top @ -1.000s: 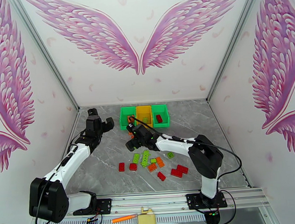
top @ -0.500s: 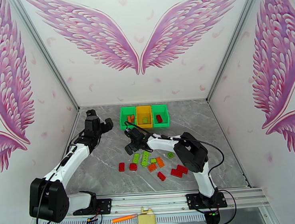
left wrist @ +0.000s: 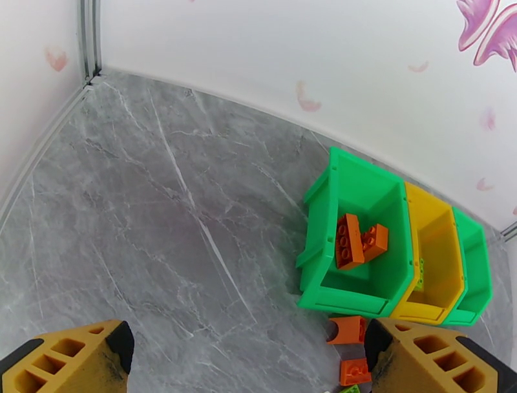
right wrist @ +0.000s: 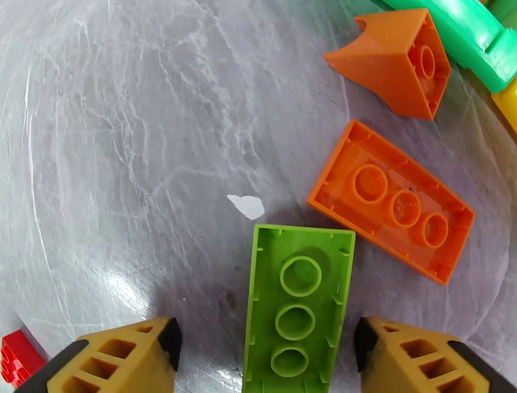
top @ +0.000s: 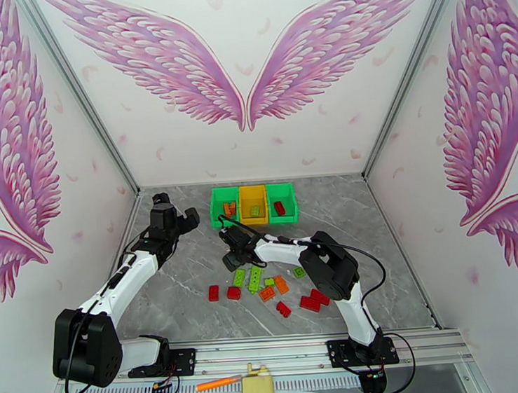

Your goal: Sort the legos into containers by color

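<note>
top cam's high behind, sees the table (top: 187, 289). wrist cams look down, left farther, right v close; both catch orange wedge lego (right wrist: 394, 61).

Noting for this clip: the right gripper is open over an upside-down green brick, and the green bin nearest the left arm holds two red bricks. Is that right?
Not quite: the two bricks in the green bin nearest the left arm are orange, not red, as the left wrist view shows. The right gripper is open over the upside-down green brick.
</note>
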